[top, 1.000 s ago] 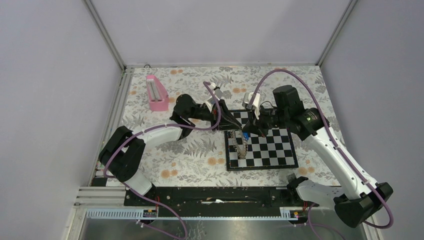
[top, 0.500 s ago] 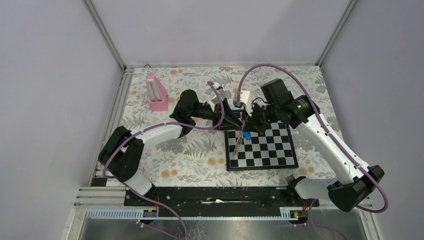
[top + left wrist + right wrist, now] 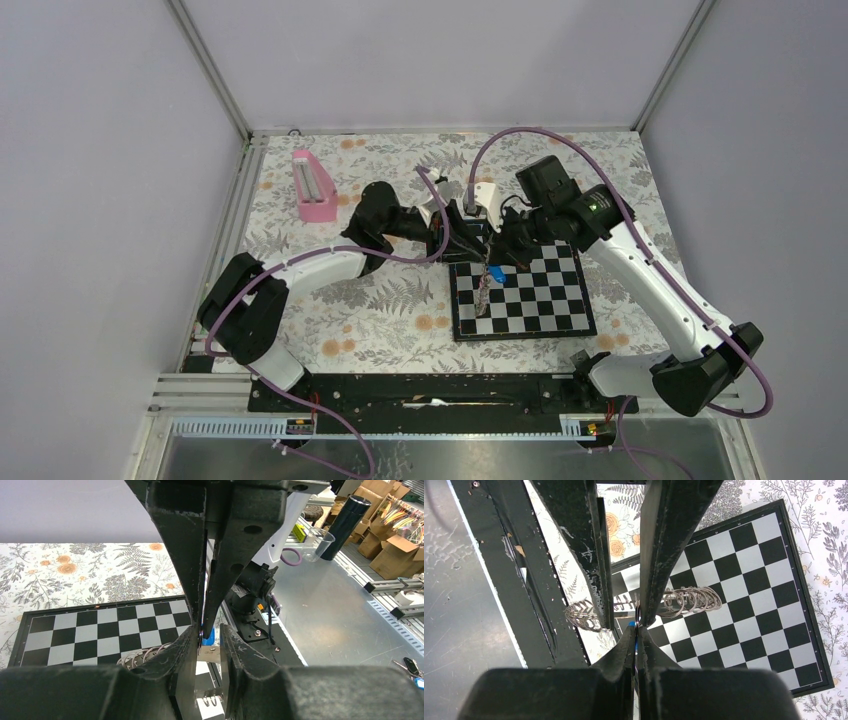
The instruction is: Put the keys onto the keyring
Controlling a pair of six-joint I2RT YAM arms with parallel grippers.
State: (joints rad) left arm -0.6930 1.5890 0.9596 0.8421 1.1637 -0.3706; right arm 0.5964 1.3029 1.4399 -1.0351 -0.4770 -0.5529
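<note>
Both grippers meet above the far left corner of the chessboard. The keyring, a grey band of wire coils, hangs from that point onto the board. In the left wrist view my left gripper is slightly open around a flat metal piece, with the keyring's coils beside it. In the right wrist view my right gripper is pinched shut on a thin metal edge, with the key's blue head behind it. The keyring's coils run behind the tips. The blue key also shows in the top view.
The chessboard lies on a floral cloth. A pink box stands at the far left. The cell's frame posts and grey walls close in the back and sides. A black rail runs along the near edge.
My right arm has swung left and towards the back, its gripper staying beside the left one. The keyring has shifted slightly with it. The left arm has barely moved.
</note>
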